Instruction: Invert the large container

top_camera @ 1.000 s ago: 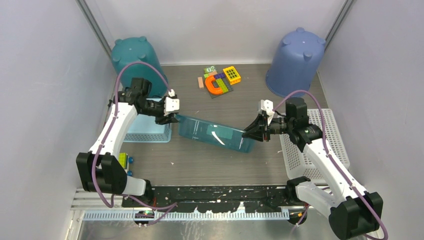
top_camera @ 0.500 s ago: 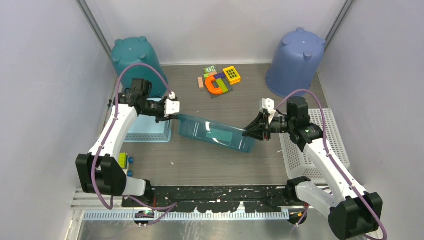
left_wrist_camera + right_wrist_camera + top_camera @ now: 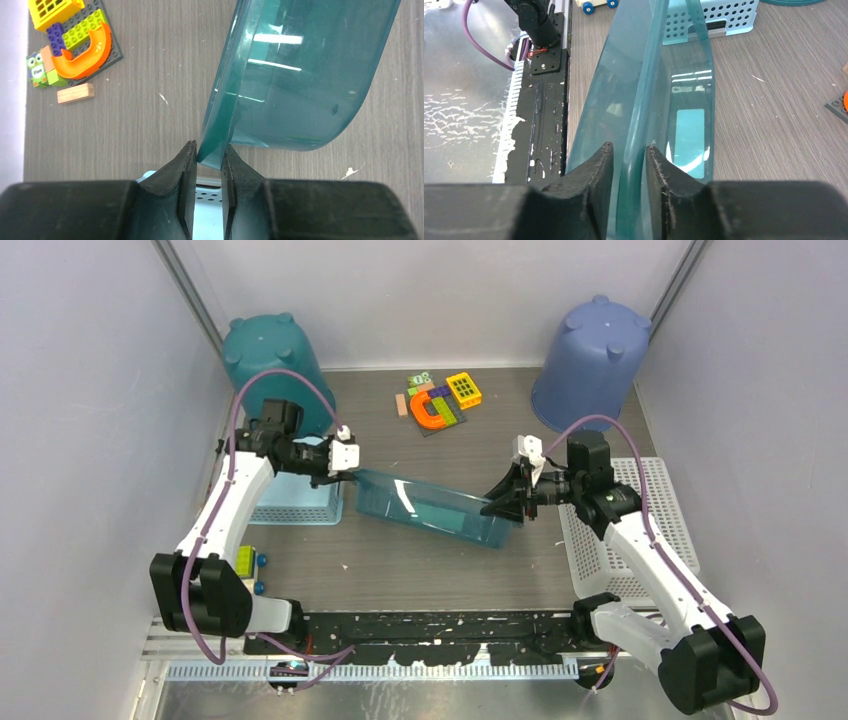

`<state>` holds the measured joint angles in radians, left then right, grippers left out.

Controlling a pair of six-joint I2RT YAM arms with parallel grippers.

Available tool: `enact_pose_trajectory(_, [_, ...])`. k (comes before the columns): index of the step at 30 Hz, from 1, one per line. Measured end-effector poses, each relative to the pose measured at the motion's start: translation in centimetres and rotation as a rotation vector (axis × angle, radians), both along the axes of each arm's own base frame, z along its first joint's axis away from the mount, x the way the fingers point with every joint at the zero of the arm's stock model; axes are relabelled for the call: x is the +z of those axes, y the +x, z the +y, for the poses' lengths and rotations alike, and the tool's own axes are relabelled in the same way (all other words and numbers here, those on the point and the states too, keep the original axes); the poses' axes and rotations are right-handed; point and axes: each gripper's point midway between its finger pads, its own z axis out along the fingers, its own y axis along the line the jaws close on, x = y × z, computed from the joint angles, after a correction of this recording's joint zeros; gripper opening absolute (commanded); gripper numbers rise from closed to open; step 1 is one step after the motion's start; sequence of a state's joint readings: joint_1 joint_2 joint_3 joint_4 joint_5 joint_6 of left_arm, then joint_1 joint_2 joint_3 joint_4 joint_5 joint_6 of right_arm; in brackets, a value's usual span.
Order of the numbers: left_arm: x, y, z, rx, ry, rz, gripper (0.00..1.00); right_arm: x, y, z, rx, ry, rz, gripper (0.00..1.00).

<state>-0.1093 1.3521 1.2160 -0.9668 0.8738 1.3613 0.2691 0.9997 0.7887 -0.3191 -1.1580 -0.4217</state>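
Note:
The large container (image 3: 430, 505) is a translucent teal rectangular bin, lying tilted across the middle of the table between both arms. My left gripper (image 3: 352, 475) is at its left end, shut on the corner of the rim; the left wrist view shows that corner (image 3: 212, 152) pinched between the fingertips (image 3: 209, 155) and the bin's wall (image 3: 300, 75) rising beyond. My right gripper (image 3: 497, 508) is at the right end. In the right wrist view its fingers (image 3: 630, 150) straddle the rim (image 3: 644, 100), with a thin gap on each side.
An upturned teal bucket (image 3: 265, 355) stands back left and an upturned blue one (image 3: 590, 360) back right. Toy bricks (image 3: 440, 400) lie at the back centre. A light blue basket (image 3: 290, 502) sits under the left arm, a white basket (image 3: 625, 530) under the right.
The left gripper closed on the bin's left corner. The right gripper slid a little further onto the right rim and its jaws loosened slightly. The bin barely moved.

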Motion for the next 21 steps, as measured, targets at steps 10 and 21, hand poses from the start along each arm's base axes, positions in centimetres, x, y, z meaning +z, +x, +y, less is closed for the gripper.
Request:
enact_pose_trajectory(10, [-0.2,-0.9,-0.8,-0.013,-0.019,0.035,0.14,1.2,0.4,1.4,-0.013,-0.03,-0.019,0.39])
enact_pose_trajectory(21, [-0.2,-1.1,-0.8,-0.002,-0.025,0.038,0.14,0.8,1.6,1.9,-0.064,-0.069,0.002,0.26])
